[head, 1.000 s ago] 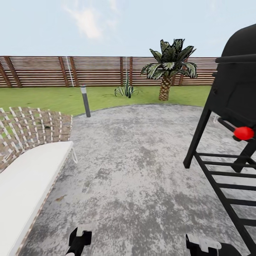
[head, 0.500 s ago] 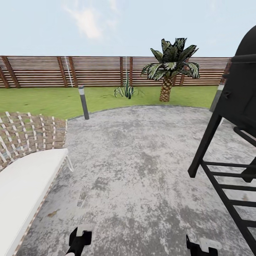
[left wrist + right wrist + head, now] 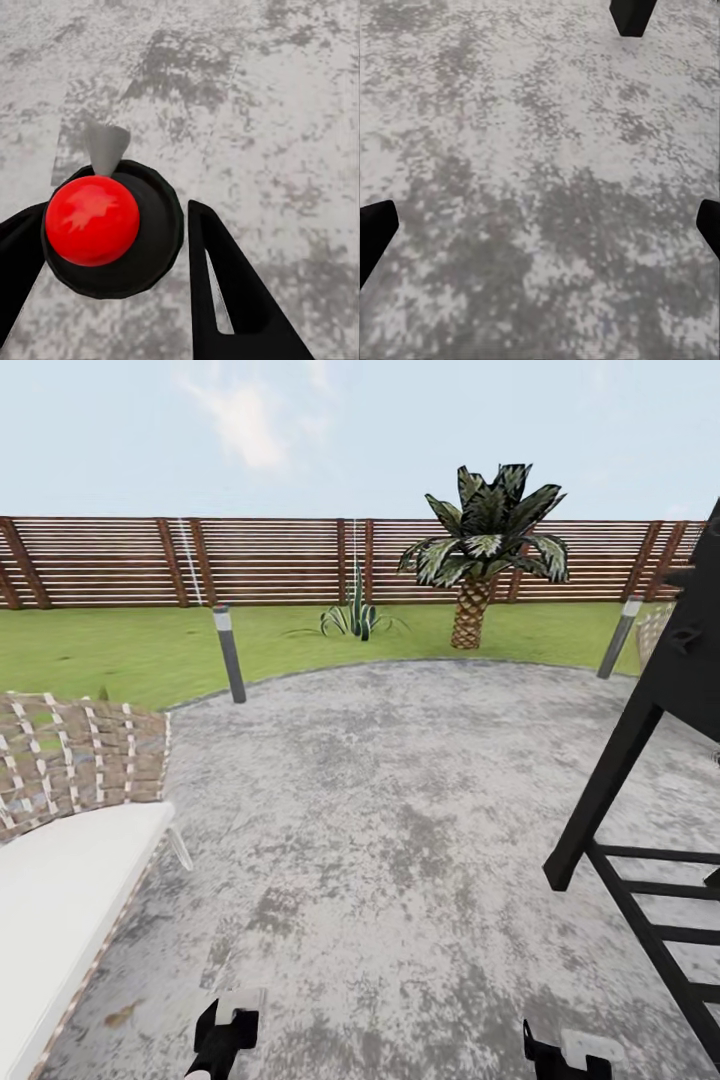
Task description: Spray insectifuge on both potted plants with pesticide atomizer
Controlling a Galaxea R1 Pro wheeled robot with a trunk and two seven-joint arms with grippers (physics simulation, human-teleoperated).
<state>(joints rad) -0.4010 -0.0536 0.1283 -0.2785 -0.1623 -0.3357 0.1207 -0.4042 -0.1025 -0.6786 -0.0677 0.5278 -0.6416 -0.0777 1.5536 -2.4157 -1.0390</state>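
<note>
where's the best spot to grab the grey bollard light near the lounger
Probably mid-shaft on the bollard light, below its pale cap, coming in level from the patio side. It stands upright and slim at the edge of the lawn, so a sideways pinch should fit.

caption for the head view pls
Robot faces a grey patio, with lawn, slatted fence and palm beyond.

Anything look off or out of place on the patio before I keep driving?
Nothing stands out. The patio shows mottled grey paving, no spill, just a small brown leaf-like bit near the lounger. The lounger, black grill frame, bollard lights and palm all stand upright.
</note>
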